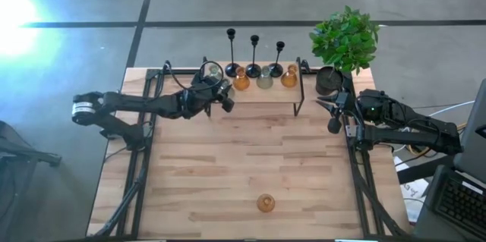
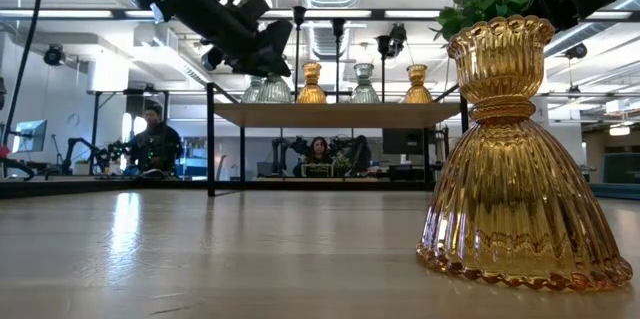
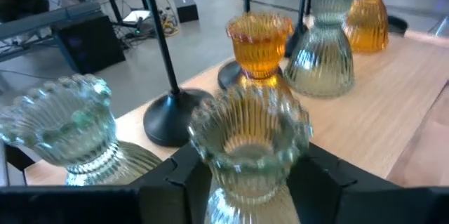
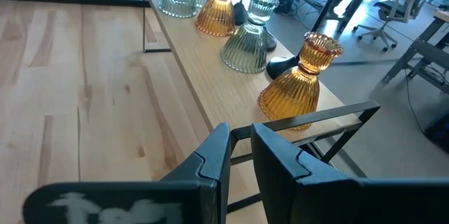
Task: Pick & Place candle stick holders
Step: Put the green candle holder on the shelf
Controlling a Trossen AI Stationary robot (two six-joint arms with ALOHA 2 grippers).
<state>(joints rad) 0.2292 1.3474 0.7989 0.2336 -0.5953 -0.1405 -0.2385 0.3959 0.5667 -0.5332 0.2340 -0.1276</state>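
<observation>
Candle stick holders are seen in a row on a raised wooden shelf (image 1: pixel 262 92) at the far side of the table (image 1: pixel 250 158). One pale green glass holder (image 3: pixel 249 143) is framed between the fingers of the left gripper (image 1: pixel 215 89) at the shelf's left end; whether it is gripped cannot be told. One amber glass holder (image 1: pixel 265 202) is left alone near the front edge. The right gripper (image 1: pixel 334 113) is kept nearly closed and empty beside the shelf.

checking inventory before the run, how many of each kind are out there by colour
amber glass holders: 3
pale green glass holders: 3
black candlesticks: 3
potted plant: 1
total: 10
</observation>
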